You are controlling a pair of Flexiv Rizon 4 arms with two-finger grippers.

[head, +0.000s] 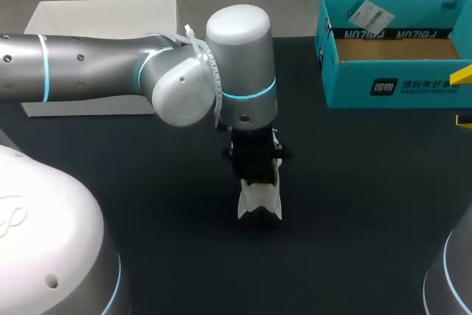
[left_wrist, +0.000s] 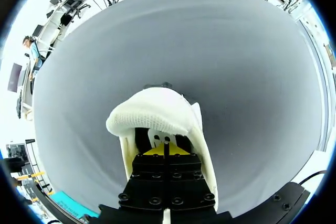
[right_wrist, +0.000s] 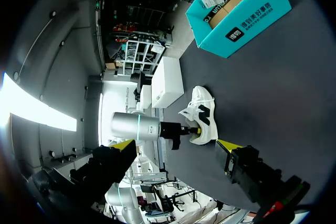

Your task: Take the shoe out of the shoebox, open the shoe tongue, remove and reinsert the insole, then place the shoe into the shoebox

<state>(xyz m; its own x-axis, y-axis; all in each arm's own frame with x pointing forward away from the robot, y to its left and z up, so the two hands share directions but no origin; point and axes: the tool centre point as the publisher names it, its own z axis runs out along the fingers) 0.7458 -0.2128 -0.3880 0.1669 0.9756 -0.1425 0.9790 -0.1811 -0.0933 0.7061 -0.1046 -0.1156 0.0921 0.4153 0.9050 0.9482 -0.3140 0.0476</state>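
The white shoe [head: 259, 203] is being kept near the middle of the surface [head: 354, 182]. The left gripper [left_wrist: 165, 150] is being held inside its opening, under the raised tongue [left_wrist: 152, 113], fingers drawn together. Whether anything is being pinched cannot be told. The right gripper [right_wrist: 175, 145] is being held wide apart, empty, high above the surface.

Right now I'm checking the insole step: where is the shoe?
Head view: the white shoe sits mid-table at the left gripper, clear of the teal shoebox at far right.
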